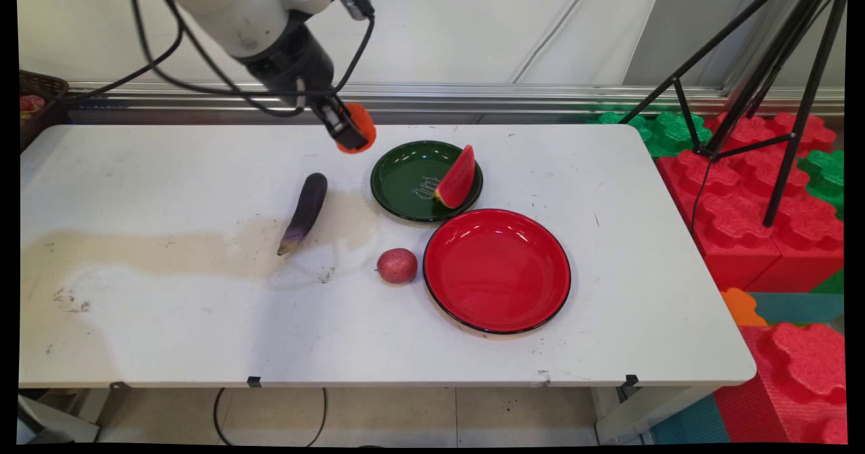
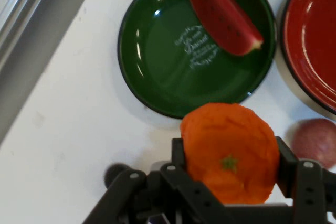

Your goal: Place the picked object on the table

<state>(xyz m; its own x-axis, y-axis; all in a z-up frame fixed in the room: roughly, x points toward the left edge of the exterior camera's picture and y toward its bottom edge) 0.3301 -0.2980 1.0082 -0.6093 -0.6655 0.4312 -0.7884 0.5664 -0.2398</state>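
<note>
gripper (image 1: pixel 353 132): clamped on the orange (image 1: pixel 358 128), one finger on each side of it. In the hand view (image 2: pixel 231 166) you can see the fruit wedged right between the fingers (image 2: pixel 178 153), little green stem mark facing the camera.

orange: up in the air, off the table (image 1: pixel 169 319), hanging over the far part of it just left of the green plate (image 1: pixel 399 184). From the hand view (image 2: pixel 229 153) it sits just short of that plate's rim (image 2: pixel 157 66).

green plate: toward the back of the table, with some white lettering in the middle.

watermelon (image 1: pixel 457 178): a slice on the right side of the green plate, red flesh up, leaning on the rim. Shows in the hand view too (image 2: pixel 220 17).

red plate (image 1: pixel 497 271): bigger one, in front and to the right of the green plate, rims pretty much touching. Just an edge of it in the hand view (image 2: pixel 310 40).

apple (image 1: pixel 397 265): reddish, on the table just beside the red plate's left edge. Peeks in at the right of the hand view (image 2: pixel 314 142).

eggplant (image 1: pixel 304 212): lying on the table left of the green plate, over a brownish shadow (image 1: pixel 149 251) that runs off to the left.

background: red and green foam blocks (image 1: pixel 750 231) and a black tripod (image 1: pixel 770 76) to the right of the table, dark basket (image 1: pixel 40 99) at the far left.
</note>
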